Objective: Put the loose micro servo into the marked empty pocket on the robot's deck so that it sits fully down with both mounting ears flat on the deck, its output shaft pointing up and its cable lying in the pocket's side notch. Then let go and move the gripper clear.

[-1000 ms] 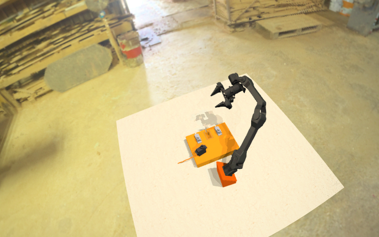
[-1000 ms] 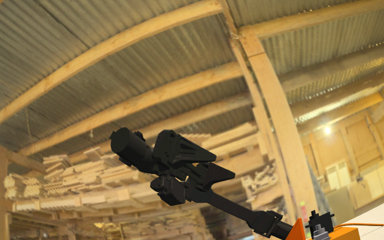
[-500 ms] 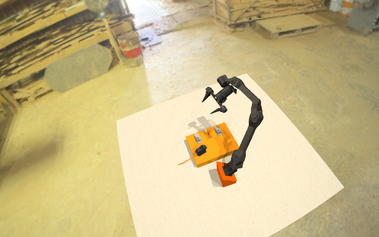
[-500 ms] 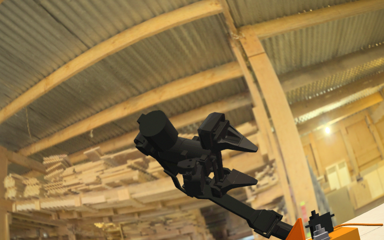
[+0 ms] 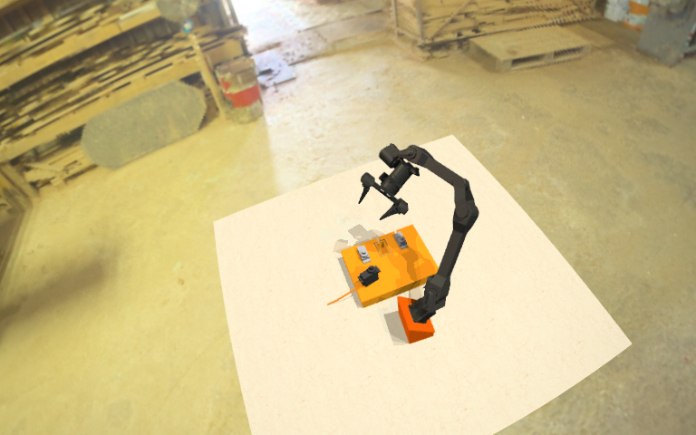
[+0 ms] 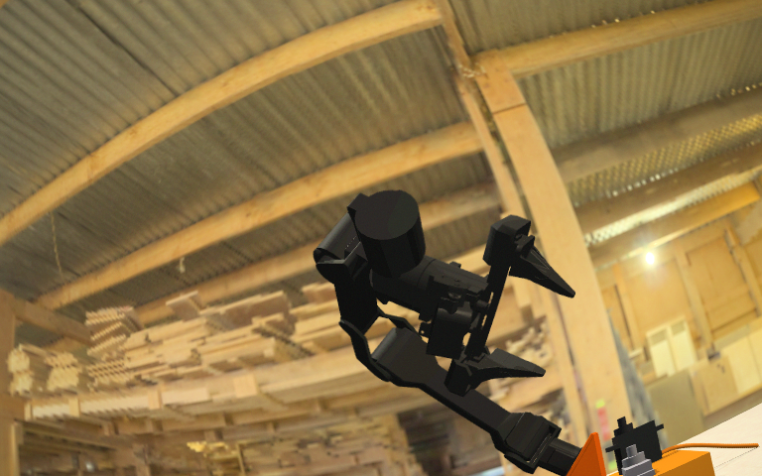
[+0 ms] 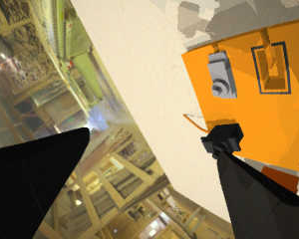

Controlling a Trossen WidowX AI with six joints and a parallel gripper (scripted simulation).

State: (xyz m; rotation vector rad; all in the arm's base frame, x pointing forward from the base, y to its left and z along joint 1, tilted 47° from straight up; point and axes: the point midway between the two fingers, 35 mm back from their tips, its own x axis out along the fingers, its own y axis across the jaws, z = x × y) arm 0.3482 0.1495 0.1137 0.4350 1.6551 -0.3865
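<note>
The loose black micro servo (image 5: 369, 275) (image 6: 639, 440) (image 7: 225, 137) stands on the orange deck (image 5: 395, 274) (image 6: 695, 462) (image 7: 274, 129), near its left edge, shaft end up. Its orange cable (image 5: 341, 297) (image 6: 721, 445) (image 7: 194, 122) runs out over the deck's edge. The marked pocket (image 5: 381, 246) (image 7: 275, 93) is empty, between two grey servos (image 5: 362, 253) (image 5: 401, 240) at the deck's far side. My gripper (image 5: 370, 210) (image 6: 560, 334) (image 7: 154, 145) is wide open and empty, high above the deck and tilted. In the wrist view one finger overlaps the servo's lower edge, with no contact.
The arm's red-orange base block (image 5: 416, 328) (image 6: 588, 459) (image 7: 281, 180) is close to the deck's near side. The arm rises from it along the deck's right side. Deck and base stand on a pale mat (image 5: 297, 366) (image 7: 135, 75).
</note>
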